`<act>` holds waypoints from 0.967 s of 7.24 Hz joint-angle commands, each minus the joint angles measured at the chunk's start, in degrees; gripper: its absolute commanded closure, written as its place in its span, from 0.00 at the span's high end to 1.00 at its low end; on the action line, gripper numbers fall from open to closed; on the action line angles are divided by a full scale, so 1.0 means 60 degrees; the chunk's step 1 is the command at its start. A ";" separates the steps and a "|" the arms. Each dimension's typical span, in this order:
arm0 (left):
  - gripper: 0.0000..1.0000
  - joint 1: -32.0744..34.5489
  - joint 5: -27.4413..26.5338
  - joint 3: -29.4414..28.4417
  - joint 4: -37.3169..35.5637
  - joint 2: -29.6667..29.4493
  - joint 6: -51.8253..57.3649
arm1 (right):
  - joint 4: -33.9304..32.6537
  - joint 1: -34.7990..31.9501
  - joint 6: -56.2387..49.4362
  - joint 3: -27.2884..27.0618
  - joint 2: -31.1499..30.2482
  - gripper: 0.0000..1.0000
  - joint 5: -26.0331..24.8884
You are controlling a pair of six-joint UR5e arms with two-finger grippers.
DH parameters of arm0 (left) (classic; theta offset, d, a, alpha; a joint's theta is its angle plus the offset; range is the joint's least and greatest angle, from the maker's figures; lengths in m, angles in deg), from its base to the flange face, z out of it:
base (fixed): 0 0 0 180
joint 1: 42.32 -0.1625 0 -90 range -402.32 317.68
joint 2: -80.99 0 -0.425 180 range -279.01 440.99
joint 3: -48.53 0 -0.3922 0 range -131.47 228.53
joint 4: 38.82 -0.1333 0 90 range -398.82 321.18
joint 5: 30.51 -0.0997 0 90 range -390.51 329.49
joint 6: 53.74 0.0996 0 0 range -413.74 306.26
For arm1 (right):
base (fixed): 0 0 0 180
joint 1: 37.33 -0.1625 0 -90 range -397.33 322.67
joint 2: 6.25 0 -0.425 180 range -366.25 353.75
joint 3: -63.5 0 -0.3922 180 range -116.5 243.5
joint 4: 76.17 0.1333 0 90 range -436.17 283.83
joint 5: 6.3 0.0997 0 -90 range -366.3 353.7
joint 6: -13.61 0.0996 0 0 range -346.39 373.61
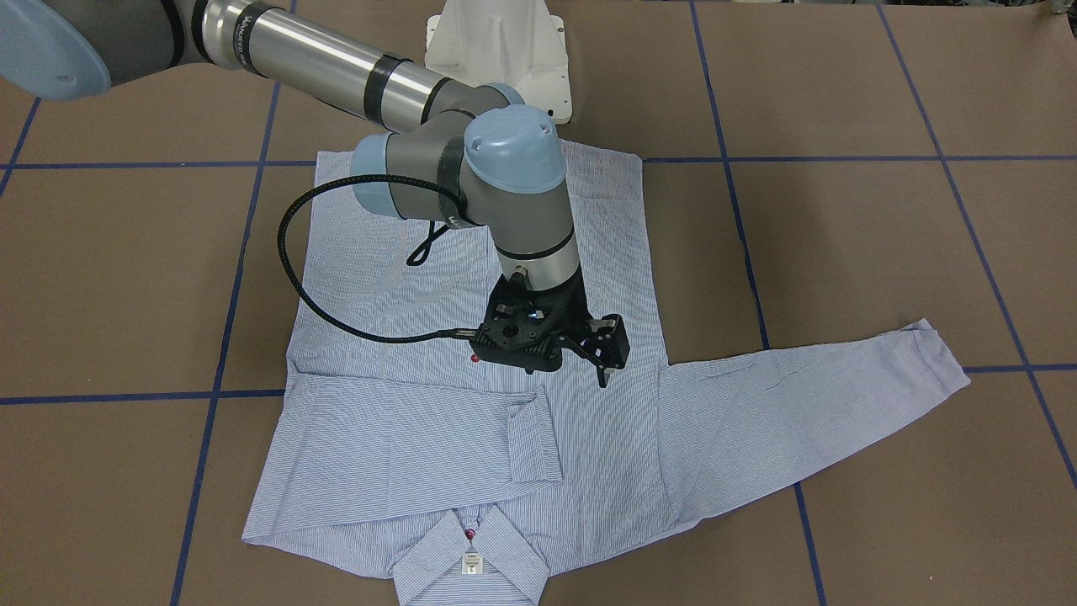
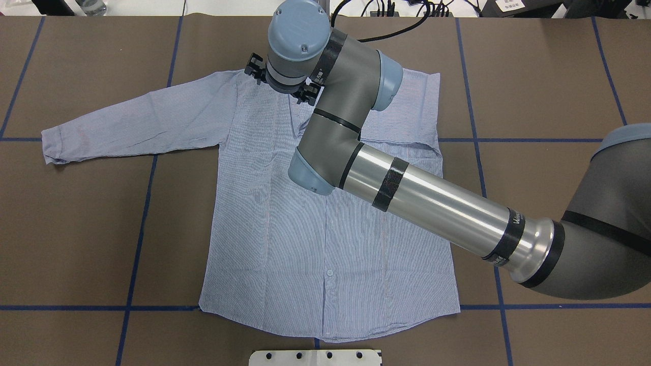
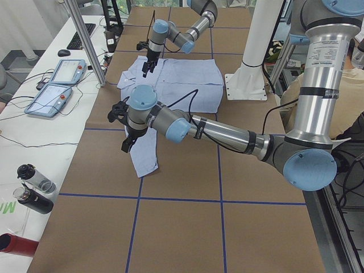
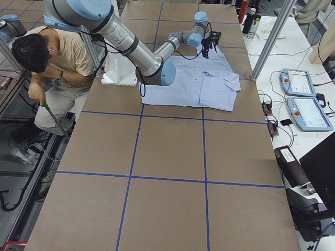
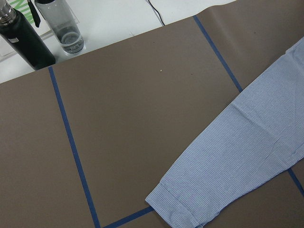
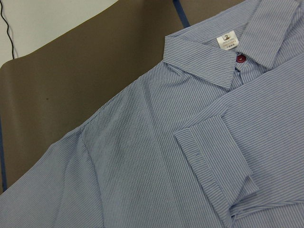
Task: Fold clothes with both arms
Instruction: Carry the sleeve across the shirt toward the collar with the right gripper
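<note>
The striped shirt (image 1: 379, 295) lies flat, face up, on the brown table, collar (image 1: 471, 555) at the far side from the robot. One sleeve is folded across the chest, its cuff (image 1: 534, 442) near the collar, also in the right wrist view (image 6: 213, 161). The other sleeve (image 2: 137, 119) lies stretched out to the robot's left. My right gripper (image 1: 607, 370) hovers just above the chest, open and empty. My left gripper (image 3: 127, 142) hangs above the stretched sleeve's cuff (image 5: 180, 206); it is wide open.
The white pedestal (image 1: 496, 50) stands at the shirt's hem side. Bottles (image 5: 61, 26) stand off the table's left end. Two teach pendants (image 3: 57, 85) lie on the side bench. A person (image 4: 47, 68) sits behind the robot. Blue tape lines cross the table.
</note>
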 commanded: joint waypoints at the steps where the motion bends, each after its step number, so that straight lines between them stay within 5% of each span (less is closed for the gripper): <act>1: 1.00 -0.0583 0.0000 -0.0594 0.0062 -0.0139 -0.1471 | -0.0083 -0.0047 0.0022 -0.0932 -0.0848 1.00 0.0048; 3: 0.99 -0.1489 -0.0015 -0.2434 0.1650 -0.0853 -0.3794 | -0.0069 -0.0120 -0.0051 -0.2061 -0.2051 1.00 -0.0010; 5: 0.99 -0.1727 -0.0015 -0.4745 0.5068 -0.0857 -0.5733 | -0.0083 -0.0136 -0.0066 -0.2272 -0.2187 1.00 -0.0039; 7: 0.94 -0.1974 -0.0015 -0.5182 0.6869 -0.0319 -0.7554 | -0.0083 -0.0150 -0.0096 -0.2359 -0.2187 1.00 -0.0054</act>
